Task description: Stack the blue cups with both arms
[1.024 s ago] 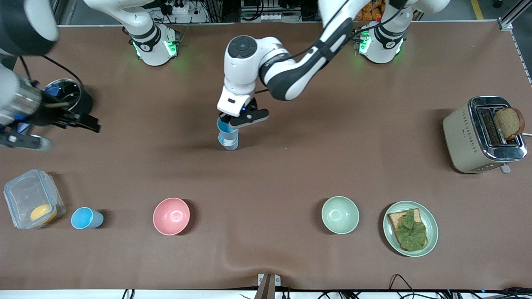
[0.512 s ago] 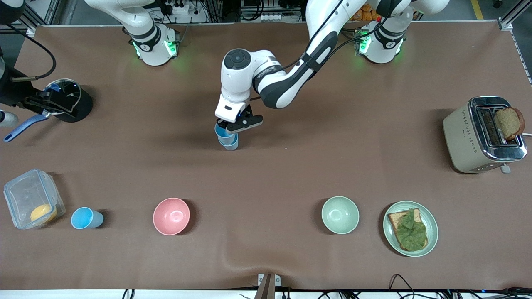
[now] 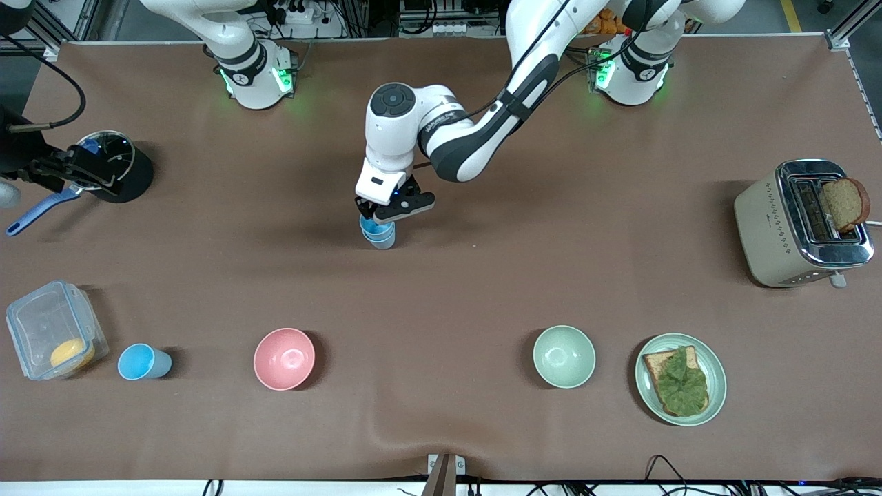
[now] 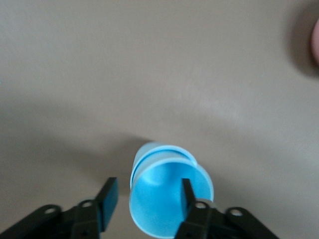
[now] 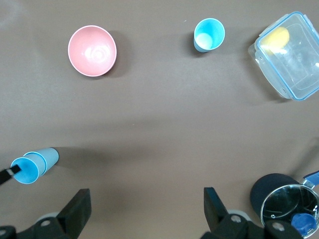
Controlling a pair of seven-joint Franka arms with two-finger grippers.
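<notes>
Right gripper: hanging over the table at the right arm's end, upper edge-side of the front frame, next to the black round pot with a clear glass lid on it. Pincer is wide and empty; that arm looks to be waiting. Below it, in the lower corner, sits the clear plastic lidded box with something yellow in it. Just beside that is a single light-blue tapered plastic cup, upright and not stacked, between the box and the pink round bowl. At upper centre, two more light-blue plastic cups stand nested one in the other on the table. Left gripper is right on top of them. The left wrist view shows its pincer parted across the top cup's rim, one finger inside the cup and one outside, with the outer finger off the wall, so it grips nothing. My read: you're at the release of the first stack. For the next move, lift the left gripper straight up so the inner finger doesn't drag the top cup out, then send the right arm for the lone cup.
</notes>
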